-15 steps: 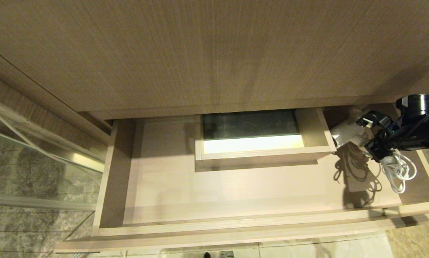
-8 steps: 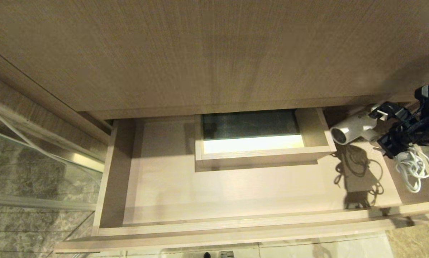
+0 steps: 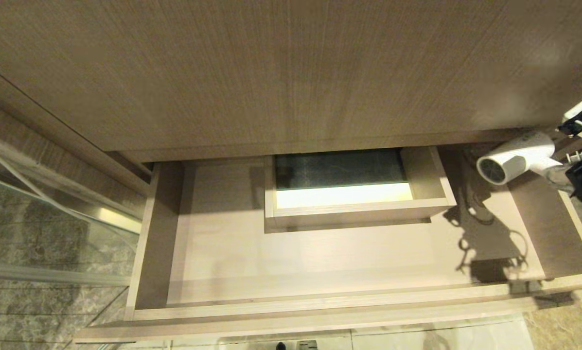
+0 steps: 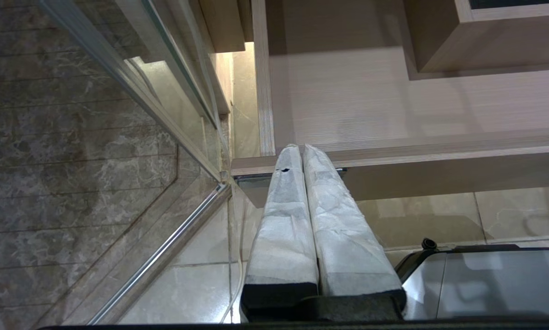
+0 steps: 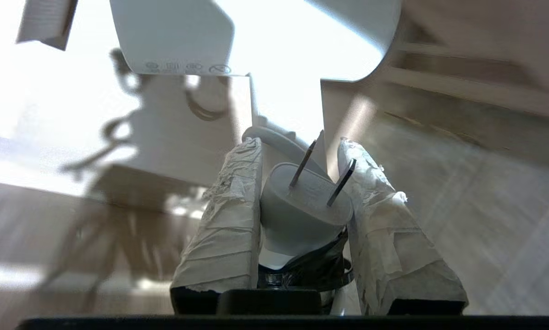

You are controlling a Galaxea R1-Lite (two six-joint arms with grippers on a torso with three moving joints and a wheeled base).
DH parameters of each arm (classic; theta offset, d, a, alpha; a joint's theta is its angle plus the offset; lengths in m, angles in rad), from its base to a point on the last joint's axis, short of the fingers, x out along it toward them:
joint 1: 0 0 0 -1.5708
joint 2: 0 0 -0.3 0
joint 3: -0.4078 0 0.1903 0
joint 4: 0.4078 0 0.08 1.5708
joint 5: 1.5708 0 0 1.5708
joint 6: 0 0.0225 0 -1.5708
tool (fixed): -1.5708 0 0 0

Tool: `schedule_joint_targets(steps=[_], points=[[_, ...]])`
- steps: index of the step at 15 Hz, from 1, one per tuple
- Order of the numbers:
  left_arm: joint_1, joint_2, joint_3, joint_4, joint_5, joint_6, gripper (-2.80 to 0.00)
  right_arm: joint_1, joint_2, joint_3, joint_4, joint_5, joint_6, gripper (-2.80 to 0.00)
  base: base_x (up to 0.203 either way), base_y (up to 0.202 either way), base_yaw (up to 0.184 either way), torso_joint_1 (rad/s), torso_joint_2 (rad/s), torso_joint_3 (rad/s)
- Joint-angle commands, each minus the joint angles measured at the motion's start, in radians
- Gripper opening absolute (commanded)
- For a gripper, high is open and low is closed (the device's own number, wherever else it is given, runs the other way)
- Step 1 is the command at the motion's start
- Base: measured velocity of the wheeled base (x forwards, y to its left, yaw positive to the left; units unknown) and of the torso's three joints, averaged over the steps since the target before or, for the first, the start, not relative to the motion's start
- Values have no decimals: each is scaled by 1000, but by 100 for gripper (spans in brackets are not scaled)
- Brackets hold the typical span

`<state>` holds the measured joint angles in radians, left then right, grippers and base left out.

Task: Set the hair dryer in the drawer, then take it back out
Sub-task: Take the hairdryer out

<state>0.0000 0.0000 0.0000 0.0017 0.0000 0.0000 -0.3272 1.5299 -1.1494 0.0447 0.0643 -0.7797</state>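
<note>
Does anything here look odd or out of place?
Yes. The right gripper grips the plug, prongs bare between its fingers, not only the hair dryer, which hangs tilted over the open drawer's right end. Nothing looks broken.

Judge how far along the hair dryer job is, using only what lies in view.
Done: the drawer stands open with a bare floor. In hand: the right tool grips the hair dryer at its plug end, held above the drawer's right end. Left: carrying it clear. The left tool sits shut by the drawer front.
</note>
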Motion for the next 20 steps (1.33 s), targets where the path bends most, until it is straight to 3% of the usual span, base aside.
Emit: schedule_joint_targets(steps=[1,4,7,10,13,20], points=[[0,0,0,0,0,0,-280,-12,-169,58,1,1,-4,-280,0,0,0,0,0,0],[0,0,0,0,0,0,-280,-27,-284,132,11,1,12,-280,0,0,0,0,0,0],[0,0,-2,0,0,0,-280,-33,-388,192,22,5,89,-280,0,0,0,0,0,0],[0,0,0,0,0,0,-280,-33,-507,246,96,0,200,-280,0,0,0,0,0,0],[0,0,0,0,0,0,-280,-32,-510,219,148,1,329,-280,0,0,0,0,0,0],[0,0,0,0,0,0,-280,-28,-599,171,205,35,335,-280,0,0,0,0,0,0]])
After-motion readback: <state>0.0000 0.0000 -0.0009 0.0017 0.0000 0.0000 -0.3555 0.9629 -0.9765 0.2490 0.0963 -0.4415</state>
